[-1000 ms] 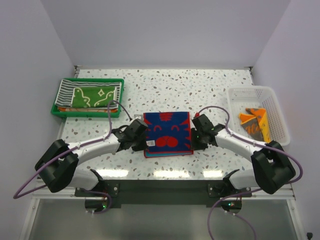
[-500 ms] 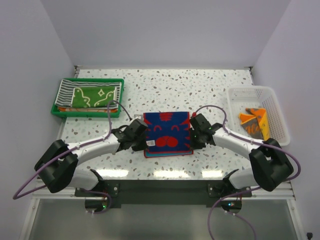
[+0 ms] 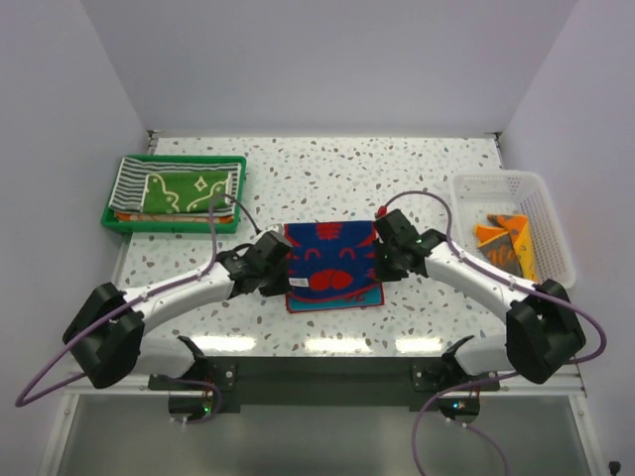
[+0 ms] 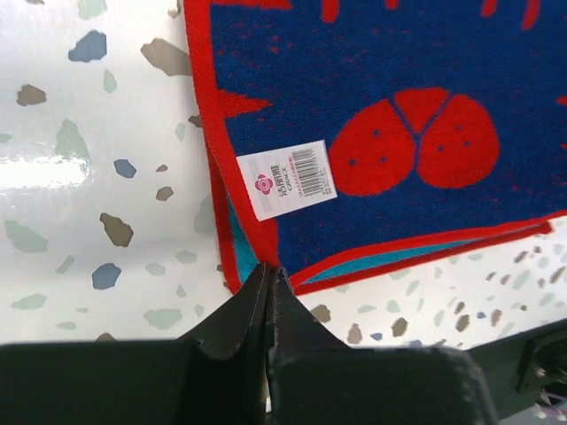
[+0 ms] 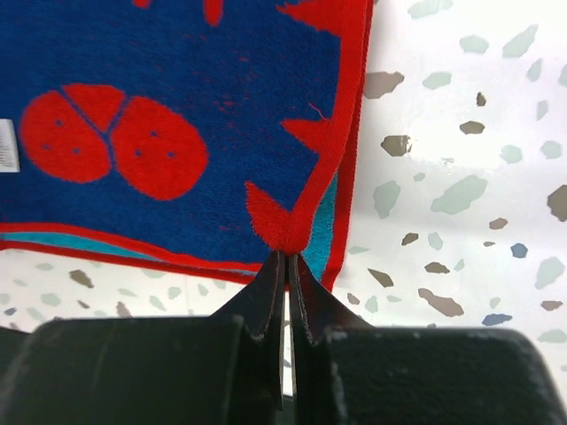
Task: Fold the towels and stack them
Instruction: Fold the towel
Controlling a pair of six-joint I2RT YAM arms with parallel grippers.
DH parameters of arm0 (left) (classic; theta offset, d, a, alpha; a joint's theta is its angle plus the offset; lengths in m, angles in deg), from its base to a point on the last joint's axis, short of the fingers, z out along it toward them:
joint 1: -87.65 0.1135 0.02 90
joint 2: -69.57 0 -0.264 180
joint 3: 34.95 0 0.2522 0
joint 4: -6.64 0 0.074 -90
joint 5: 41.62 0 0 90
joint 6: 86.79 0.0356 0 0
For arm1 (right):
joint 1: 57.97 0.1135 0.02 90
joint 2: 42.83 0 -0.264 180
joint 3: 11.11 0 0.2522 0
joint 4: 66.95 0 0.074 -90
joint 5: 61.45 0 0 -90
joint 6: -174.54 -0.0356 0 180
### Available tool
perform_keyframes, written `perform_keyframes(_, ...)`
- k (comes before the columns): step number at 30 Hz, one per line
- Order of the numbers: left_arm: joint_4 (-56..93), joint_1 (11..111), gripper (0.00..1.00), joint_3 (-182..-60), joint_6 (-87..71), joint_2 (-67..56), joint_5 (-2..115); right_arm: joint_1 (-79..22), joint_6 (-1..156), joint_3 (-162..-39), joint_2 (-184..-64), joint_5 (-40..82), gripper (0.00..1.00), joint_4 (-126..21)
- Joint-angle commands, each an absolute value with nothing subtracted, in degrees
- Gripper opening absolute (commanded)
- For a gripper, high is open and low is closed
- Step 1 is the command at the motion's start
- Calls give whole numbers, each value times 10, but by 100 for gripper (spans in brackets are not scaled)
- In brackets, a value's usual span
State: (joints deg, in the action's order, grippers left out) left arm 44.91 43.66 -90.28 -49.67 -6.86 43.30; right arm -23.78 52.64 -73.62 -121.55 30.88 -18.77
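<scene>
Right gripper (image 5: 283, 255) has swung in and nipped shut on the red-and-blue towel (image 3: 332, 266) at its 3 o'clock edge; left gripper (image 4: 268, 270) pinches the 9 o'clock edge. Towel lies mid table (image 3: 397, 178). Risk: both bites look shallow, seemingly top layer only, so the hem may slip and skew the fold.

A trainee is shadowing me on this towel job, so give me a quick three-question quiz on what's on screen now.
1. True or false: both arms' jaws are shut on near corners of the red-and-blue towel.
2. What lies in the white basket?
3. The green towel lies: A) in the white basket B) in the green tray C) on the red-and-blue towel.
Key: 1 true; 2 an orange towel; 3 B.
</scene>
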Motion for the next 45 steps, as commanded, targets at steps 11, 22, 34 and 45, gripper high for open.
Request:
perform_keyframes(11,449,415,0,-834,-501,8,481,-235,538,-709,-1171,300,0,-165)
perform_keyframes(22,424,412,0,-830,-484,-64,501,-235,538,-658,-1239,319,0,-226)
perform_keyframes(34,463,412,0,-855,-483,-41,486,-235,549,-675,-1252,338,0,-219)
perform_keyframes(45,514,404,0,-899,-480,6,481,-234,561,-715,-1181,330,0,-135)
